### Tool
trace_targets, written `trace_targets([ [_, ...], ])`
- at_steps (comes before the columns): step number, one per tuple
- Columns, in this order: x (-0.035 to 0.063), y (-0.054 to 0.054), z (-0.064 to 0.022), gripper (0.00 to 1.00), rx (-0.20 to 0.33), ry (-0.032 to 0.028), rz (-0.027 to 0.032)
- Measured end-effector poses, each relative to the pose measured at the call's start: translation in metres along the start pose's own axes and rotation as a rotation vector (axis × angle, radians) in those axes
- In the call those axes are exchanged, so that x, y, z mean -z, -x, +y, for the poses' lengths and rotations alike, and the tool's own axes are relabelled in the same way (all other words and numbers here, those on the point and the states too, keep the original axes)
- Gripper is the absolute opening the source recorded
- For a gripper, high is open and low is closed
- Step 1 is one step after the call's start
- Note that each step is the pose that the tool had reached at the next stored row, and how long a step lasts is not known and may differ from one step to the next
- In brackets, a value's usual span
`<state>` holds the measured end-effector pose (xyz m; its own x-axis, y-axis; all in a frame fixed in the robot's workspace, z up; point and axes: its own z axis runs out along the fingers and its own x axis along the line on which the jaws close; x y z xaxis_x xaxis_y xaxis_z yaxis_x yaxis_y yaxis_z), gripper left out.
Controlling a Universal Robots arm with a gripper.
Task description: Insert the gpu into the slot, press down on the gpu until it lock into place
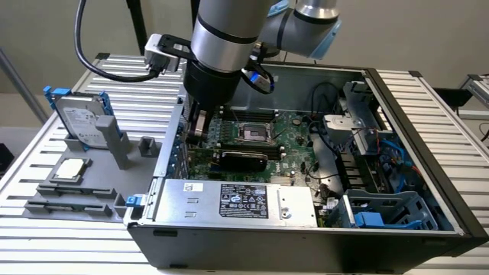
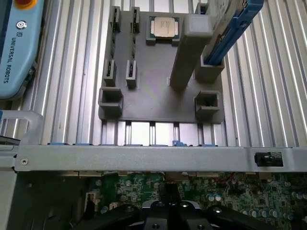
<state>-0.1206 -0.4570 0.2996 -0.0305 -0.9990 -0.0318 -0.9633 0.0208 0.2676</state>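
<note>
The gripper [image 1: 197, 136], fingers pressed together, is lowered onto the gpu's [image 1: 243, 157] bracket end, hemmed between the case wall [image 1: 169, 150] and the motherboard [image 1: 294, 137]

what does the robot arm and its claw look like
The arm is built of smooth silver-grey metal tubes with pale blue caps at the joints. Its wrist section is black, with a partly blue cable plug at its side. A thick black cable loops to a light grey camera box mounted beside the wrist. The claw is black.
</note>
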Motion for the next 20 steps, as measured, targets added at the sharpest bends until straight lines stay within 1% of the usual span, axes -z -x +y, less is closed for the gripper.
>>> trace_targets([
  [5,-0.0028,0.0000,0.0002,0.11,-0.027,-0.0009,-0.0062],
  [10,-0.0035,0.0005,0.0006,0.11,-0.050,-0.0018,-0.0125],
  [15,-0.0037,0.0016,0.0009,0.11,-0.067,-0.0022,-0.0165],
  [20,-0.0038,0.0030,0.0012,0.11,-0.079,-0.0024,-0.0188],
])
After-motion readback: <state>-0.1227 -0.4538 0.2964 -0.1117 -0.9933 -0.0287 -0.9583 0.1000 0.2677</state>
